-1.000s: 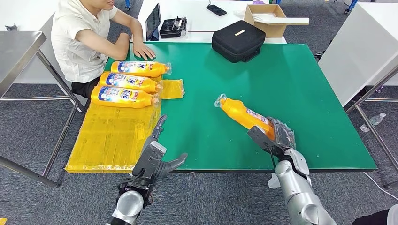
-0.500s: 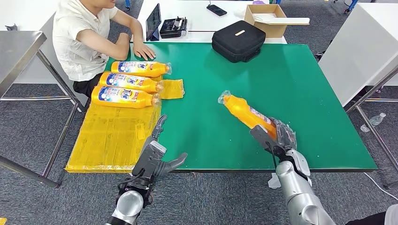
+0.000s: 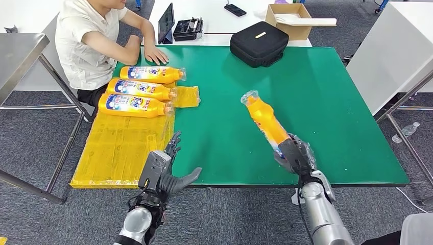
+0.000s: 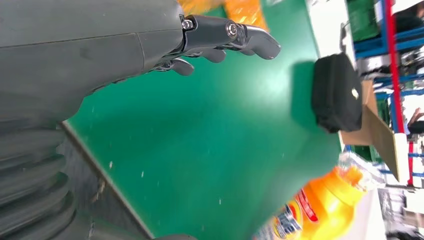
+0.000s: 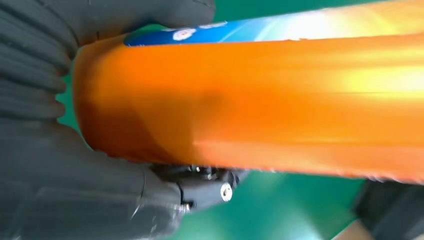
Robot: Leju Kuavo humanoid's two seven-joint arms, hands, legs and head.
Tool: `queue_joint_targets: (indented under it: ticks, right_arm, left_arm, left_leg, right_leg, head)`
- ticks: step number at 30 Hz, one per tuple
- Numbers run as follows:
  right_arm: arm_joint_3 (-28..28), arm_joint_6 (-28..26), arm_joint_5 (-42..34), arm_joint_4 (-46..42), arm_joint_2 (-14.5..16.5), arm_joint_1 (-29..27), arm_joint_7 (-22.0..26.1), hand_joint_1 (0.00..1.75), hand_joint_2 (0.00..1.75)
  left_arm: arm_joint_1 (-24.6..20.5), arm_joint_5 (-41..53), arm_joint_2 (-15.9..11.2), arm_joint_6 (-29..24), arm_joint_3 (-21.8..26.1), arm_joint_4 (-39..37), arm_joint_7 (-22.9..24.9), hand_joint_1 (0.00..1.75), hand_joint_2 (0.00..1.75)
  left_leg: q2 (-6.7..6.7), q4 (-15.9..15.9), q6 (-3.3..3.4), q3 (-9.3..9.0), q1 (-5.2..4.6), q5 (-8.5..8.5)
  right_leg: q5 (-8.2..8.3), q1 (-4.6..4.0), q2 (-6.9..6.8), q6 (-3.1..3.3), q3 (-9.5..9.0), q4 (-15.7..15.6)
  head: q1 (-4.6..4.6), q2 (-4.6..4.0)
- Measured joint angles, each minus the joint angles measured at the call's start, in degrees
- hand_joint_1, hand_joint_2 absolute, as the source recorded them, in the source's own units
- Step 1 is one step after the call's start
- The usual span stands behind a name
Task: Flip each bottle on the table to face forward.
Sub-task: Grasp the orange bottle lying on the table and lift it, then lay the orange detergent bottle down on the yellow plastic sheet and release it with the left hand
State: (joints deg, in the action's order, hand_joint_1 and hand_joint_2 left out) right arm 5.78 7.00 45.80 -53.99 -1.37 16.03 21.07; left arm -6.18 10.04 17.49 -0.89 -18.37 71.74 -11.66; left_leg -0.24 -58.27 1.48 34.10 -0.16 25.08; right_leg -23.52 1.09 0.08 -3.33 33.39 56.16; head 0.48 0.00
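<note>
One orange detergent bottle [image 3: 265,122] is now raised off the green table [image 3: 327,92] by its base in the right hand [image 3: 295,155], swung more upright than a second ago; its flip is judged underway. Left hand [image 3: 162,171] is kept spread, empty.
</note>
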Motion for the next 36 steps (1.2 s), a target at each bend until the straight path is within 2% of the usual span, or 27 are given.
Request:
queue_joint_targets:
  ticks: [6,15,20,30,36]
  right_arm:
    - [-9.72,0.74,-3.81,-5.98,3.14,-2.30,-0.29,1.52,1.75]
    - [-18.72,0.13,-8.58,-10.11,4.31,-2.37,0.04,1.52,1.75]
    - [-21.55,-0.01,-10.15,-12.38,5.00,-2.76,0.32,1.54,1.75]
    - [-24.27,-0.01,-10.99,-14.97,6.00,-3.91,0.33,1.48,1.75]
    - [-26.20,0.68,-11.53,-15.06,6.60,-4.13,0.30,1.44,1.75]
  left_arm:
    - [0.03,-4.69,0.22,3.01,2.50,-2.52,-0.78,0.00,1.75]
    - [-0.40,-9.24,0.32,4.19,3.85,-3.90,-2.25,0.00,1.75]
    - [-0.74,-10.50,0.34,4.44,4.00,-3.90,-2.98,0.00,1.75]
    - [-1.17,-10.87,0.43,4.39,4.05,-3.84,-4.28,0.00,1.75]
    - [-1.87,-14.32,0.44,5.02,4.07,-3.39,-5.18,0.00,1.75]
  left_leg:
    - [-0.17,-0.01,-0.01,0.37,0.03,-0.10]
    - [-0.24,-0.01,0.03,0.57,-0.03,-0.08]
    - [-0.23,-0.01,0.02,0.57,-0.02,-0.08]
    - [-0.23,-0.01,0.02,0.58,-0.02,-0.08]
    - [-0.23,-0.01,0.02,0.60,-0.02,-0.08]
  right_leg:
    - [0.00,-0.02,-0.10,0.00,0.37,0.06]
    - [-0.01,0.05,-0.16,-0.01,0.54,0.05]
    - [-0.01,0.04,-0.15,-0.01,0.58,0.05]
    - [-0.01,0.05,-0.15,-0.01,0.57,0.06]
    - [-0.01,0.04,-0.15,-0.01,0.58,0.06]
  head:
    - [-0.02,0.00]
    - [-0.01,0.00]
    - [-0.01,0.00]
    - [0.00,0.00]
    - [-0.01,0.00]
